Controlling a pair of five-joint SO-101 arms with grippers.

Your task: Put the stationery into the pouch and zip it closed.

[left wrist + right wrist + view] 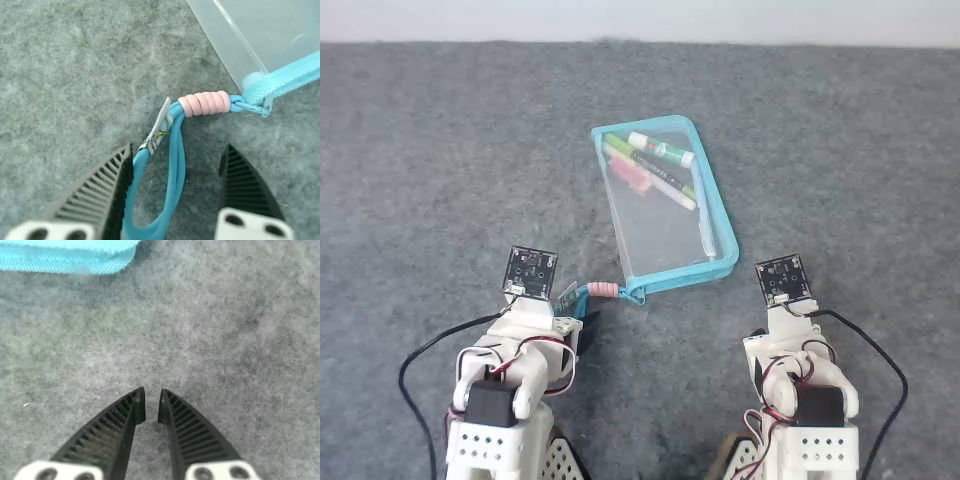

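The pouch, clear-walled with teal edging, is laid flat near the middle of the table, slightly towards the far edge, with one short end turned to that edge and the other to the arms. The stationery is seen inside it, gathered at the far end: a green-and-white marker, a pink highlighter and a green one beside it. A slim white pen is laid along the pouch's right side.

The zip slider is found at the pouch's near left corner, at the end of the teal zip tape. A pink ribbed sleeve is joined to it, and a teal cord loop is run on from there towards the near edge. A small white label is attached to the cord just past the sleeve.

The left gripper is held released, its jaws spread wide on either side of the cord loop. The cord is seen against one finger and apart from the other, and it is not clamped.

The right gripper is placed over bare table near the pouch's near right corner. Its jaws are drawn almost together, with a narrow slit left between them and nothing grasped.
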